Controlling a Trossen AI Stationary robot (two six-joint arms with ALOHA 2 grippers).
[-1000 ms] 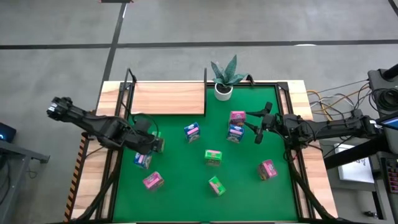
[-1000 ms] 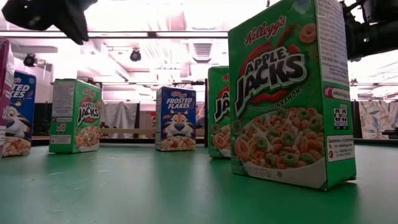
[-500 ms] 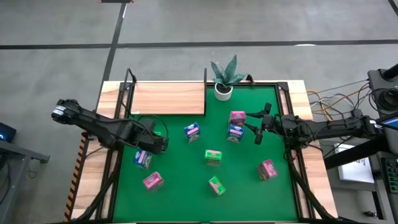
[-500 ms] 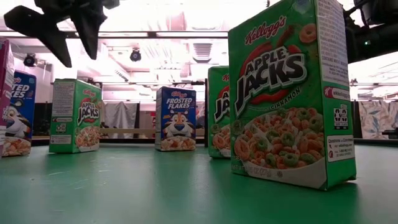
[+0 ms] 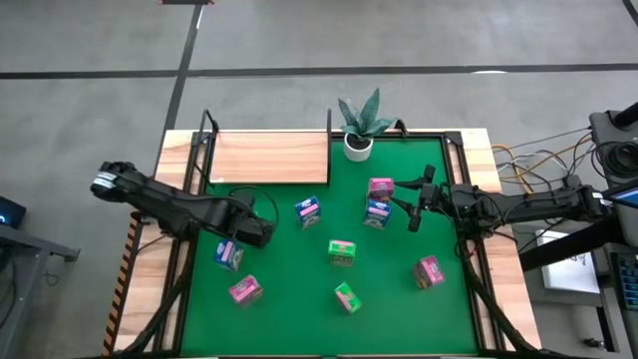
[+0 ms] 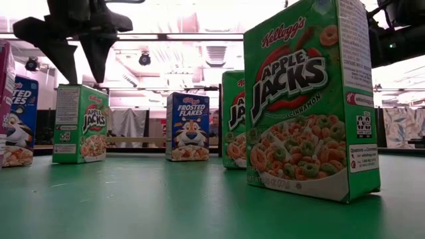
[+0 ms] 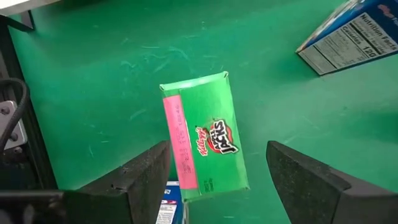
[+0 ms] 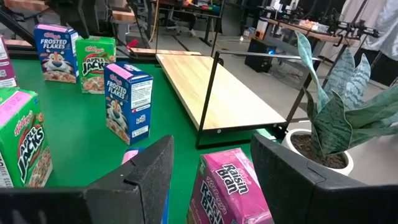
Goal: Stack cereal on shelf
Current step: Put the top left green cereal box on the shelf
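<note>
Several small cereal cartons stand on the green table. One green carton (image 7: 202,140) (image 6: 83,123) stands upright near the table's left side. My left gripper (image 7: 219,149) (image 6: 74,56) hangs open above it, pointing steeply down, one finger on each side of the carton's top and clear of it. The shelf (image 5: 269,157), a light-wood board with black posts, lies at the far left. My right gripper (image 5: 412,204) waits open and level at the right, facing a pink carton (image 5: 380,186) and a blue one (image 5: 377,212).
A blue carton (image 5: 228,255) and a pink one (image 5: 244,289) stand just nearer than my left gripper, and another blue one (image 5: 307,210) stands to its right. Two green cartons (image 5: 341,252) (image 5: 346,296) and a pink one (image 5: 429,271) stand mid-table. A potted plant (image 5: 361,125) stands beside the shelf.
My left gripper has opened partway. It has sunk and moved toward the table's right, tipping further downward, and now hangs over the green carton. No carton has moved.
</note>
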